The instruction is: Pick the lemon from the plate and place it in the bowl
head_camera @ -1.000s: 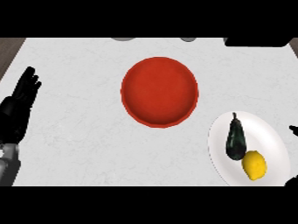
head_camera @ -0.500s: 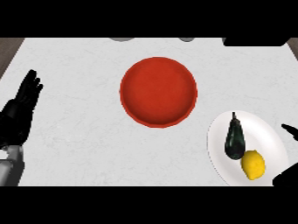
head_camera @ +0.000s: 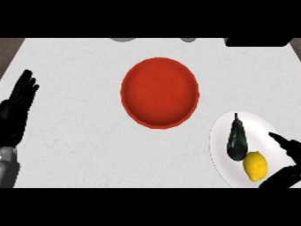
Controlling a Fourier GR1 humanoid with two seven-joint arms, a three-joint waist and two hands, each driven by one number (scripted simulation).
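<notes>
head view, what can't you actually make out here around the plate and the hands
- Right hand: the head view's right edge and bottom band cut off its palm.
- Plate: its right rim is hidden behind that hand.
- Grey and dark shapes at the counter's far edge: cut off by the top band, cannot be identified.
- Left hand: wrist side cut by the left edge.

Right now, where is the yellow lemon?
In the head view, the yellow lemon lies at the lower right on the white plate, just below the dark eggplant and beside the right hand.
</notes>
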